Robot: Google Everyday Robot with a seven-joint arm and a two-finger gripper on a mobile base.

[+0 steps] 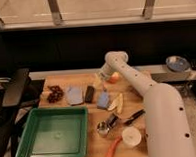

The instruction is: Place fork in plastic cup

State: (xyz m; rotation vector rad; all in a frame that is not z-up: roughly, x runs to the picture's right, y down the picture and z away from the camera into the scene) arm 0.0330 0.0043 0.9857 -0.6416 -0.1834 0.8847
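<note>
My gripper [100,79] hangs from the white arm over the back of the wooden board [143,98], just left of an orange fruit [114,78]. It appears open, with nothing visibly held. A small pale blue block lies on the board just in front of the gripper. I cannot make out the fork; a thin pale shape lies right under the gripper at the board's back edge, but I cannot tell what it is.
A green tray [55,133] fills the front left. On the board are a flat lavender piece [74,94], a dark block [90,93], a metal measuring cup [102,128], a black-handled knife [134,117], a white cup [131,136] and a carrot [113,148].
</note>
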